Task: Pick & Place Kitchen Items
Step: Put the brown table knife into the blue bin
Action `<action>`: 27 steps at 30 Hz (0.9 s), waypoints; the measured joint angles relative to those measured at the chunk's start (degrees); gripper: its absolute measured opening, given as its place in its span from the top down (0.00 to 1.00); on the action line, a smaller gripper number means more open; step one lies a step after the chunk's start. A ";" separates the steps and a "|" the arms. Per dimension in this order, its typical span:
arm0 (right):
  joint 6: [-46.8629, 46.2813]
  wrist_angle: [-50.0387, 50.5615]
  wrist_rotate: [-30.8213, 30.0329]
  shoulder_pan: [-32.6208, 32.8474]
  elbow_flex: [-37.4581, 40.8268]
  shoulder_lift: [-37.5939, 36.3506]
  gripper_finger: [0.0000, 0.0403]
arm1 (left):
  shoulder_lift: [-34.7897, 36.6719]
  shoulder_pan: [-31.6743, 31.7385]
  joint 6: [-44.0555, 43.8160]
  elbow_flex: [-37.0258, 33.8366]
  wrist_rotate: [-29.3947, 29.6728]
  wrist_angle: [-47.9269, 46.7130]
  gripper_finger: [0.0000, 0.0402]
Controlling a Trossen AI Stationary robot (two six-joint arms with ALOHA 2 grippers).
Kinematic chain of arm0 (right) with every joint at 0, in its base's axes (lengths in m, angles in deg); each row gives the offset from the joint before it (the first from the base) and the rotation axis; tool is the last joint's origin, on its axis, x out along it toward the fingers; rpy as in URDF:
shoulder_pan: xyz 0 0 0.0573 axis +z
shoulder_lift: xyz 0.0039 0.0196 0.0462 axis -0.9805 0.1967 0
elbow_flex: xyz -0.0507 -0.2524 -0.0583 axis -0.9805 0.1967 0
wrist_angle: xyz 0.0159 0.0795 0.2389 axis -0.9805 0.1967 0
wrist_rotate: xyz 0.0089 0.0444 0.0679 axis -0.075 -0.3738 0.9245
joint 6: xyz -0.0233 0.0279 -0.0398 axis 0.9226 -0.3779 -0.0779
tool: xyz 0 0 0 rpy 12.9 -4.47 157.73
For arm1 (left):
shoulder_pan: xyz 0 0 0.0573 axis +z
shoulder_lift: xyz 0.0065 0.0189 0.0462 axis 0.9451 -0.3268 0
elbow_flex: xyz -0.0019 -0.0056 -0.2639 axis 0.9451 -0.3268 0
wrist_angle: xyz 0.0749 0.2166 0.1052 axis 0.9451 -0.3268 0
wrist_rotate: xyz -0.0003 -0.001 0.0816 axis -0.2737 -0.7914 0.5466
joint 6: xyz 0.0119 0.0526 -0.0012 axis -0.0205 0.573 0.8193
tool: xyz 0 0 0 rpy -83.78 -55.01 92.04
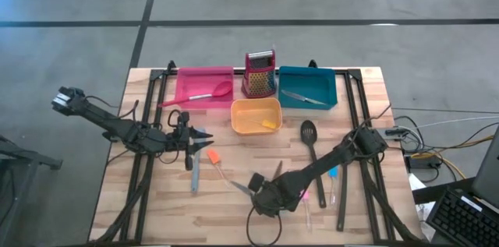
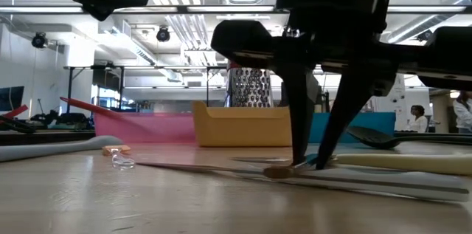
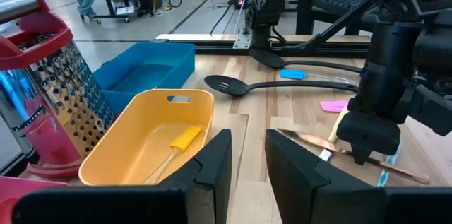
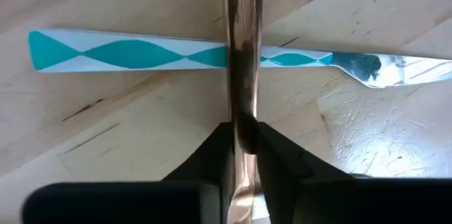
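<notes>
A slim copper-coloured knife (image 4: 244,54) lies on the wooden table, crossing over a knife with a teal-and-white patterned handle (image 4: 134,53). My right gripper (image 4: 244,136) stands over it near the table's front middle, closing on it; the same gripper (image 3: 367,143) shows in the left wrist view. My left gripper (image 3: 247,160) hovers at the table's left, narrowly open with nothing between its fingers, facing the yellow tray (image 3: 152,146). A black slotted spoon (image 1: 309,142) and a grey utensil (image 1: 195,173) lie loose on the table. My right gripper has the copper knife's slim shaft (image 4: 244,114) between its two fingers, which come from above, pointing steeply down, and lie across it. The knife lies flat on the table (image 2: 276,171), resting over the teal-patterned knife.
At the back stand a pink tray (image 1: 204,85) holding a red spoon, a red box grater (image 1: 260,74), a teal tray (image 1: 308,87) holding a knife, and the yellow tray (image 1: 256,116) holding a yellow piece. Small pink and blue pieces lie near my right arm.
</notes>
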 joint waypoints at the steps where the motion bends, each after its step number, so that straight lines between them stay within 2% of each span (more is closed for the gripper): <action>1: 0.00 0.00 0.00 0.00 0.00 0.00 0.90 | 0.00 0.01 0.00 0.00 0.00 -0.02 0.78; 23: -1.55 2.37 0.09 0.00 -2.91 0.00 0.95 | 0.00 0.01 0.00 0.00 -0.01 -0.04 0.78; 27: -2.93 5.35 -2.92 0.02 -5.74 -0.66 0.95 | 0.00 0.02 0.00 0.00 -0.02 -0.22 0.78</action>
